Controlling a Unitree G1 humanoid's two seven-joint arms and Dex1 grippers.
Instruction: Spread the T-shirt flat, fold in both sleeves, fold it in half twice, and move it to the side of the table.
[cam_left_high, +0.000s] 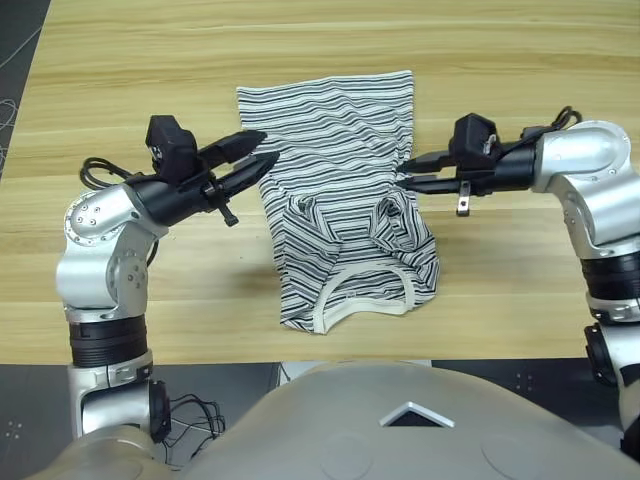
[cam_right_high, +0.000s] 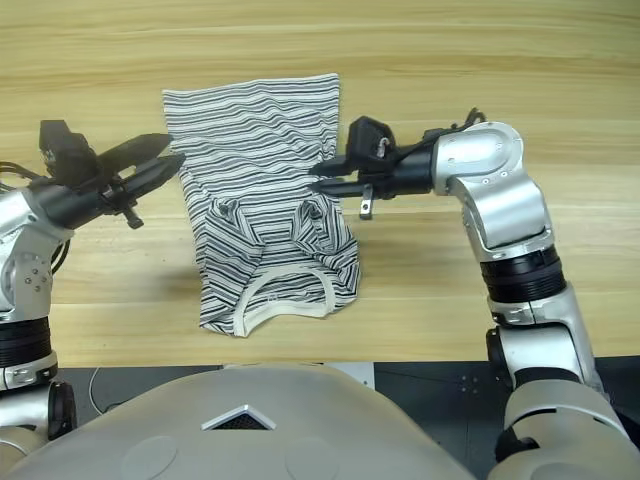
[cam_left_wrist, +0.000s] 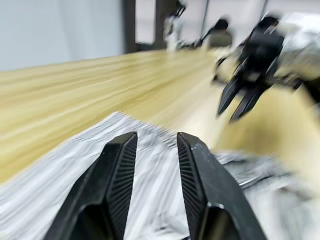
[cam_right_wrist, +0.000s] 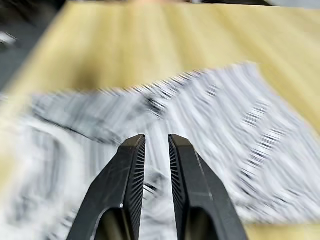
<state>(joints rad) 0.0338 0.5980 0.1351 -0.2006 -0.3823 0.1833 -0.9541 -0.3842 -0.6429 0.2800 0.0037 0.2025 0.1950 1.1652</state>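
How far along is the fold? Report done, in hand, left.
Done: T-shirt lies spread on the table, both sleeves look folded in. In hand: left pincer and right pincer, open, sit at its side edges. Left: both half-folds and moving it aside.

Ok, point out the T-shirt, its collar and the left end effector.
T-shirt (cam_left_high: 335, 130), left eye view, striped body near the hem.
Collar (cam_left_high: 322, 312), left eye view, white rim's left bend.
Left end effector (cam_left_high: 268, 146), left eye view, midway between fingertips.

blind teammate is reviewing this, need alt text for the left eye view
A striped T-shirt lies on a wooden table, collar nearest the robot, sleeves folded inward. The left gripper and right gripper, both open, point at its left and right edges.
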